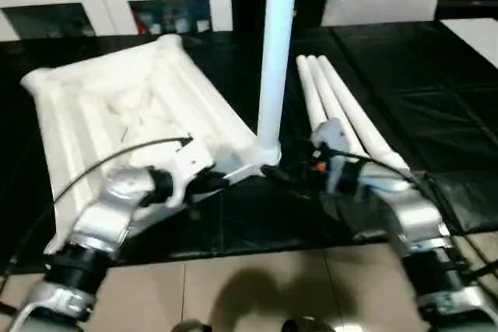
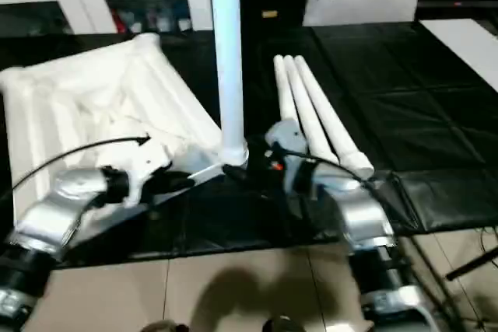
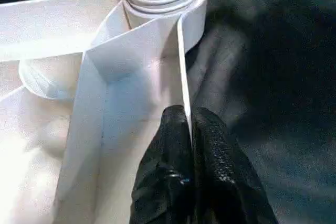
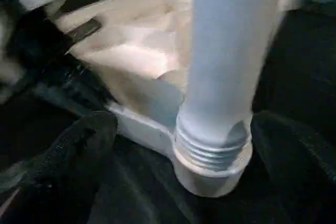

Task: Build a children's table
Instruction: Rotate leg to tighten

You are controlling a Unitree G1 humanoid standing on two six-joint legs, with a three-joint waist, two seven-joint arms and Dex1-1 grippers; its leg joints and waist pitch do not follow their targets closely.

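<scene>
Children's white plastic table top [image 1: 117, 106] lies ribbed underside up on the black surface [image 1: 405, 83], one white round leg [image 1: 276, 52] upright in its near corner socket [image 3: 173, 3] at 5 o'clock, top cut off. Left gripper [image 3: 186, 129] pinches the rim; right gripper [image 4: 178, 129] is spread around the leg's threaded base. Three loose white tapered legs [image 1: 342, 110] lie at 3 o'clock

Two silver metal forearms, left arm [image 1: 109, 219], right arm [image 1: 412, 219]; black ribbed wrist collars; white gripper housings; black textured fingers [image 3: 173, 182]; thin black cables looping over each; small orange mark near right gripper [image 1: 299, 172]
</scene>
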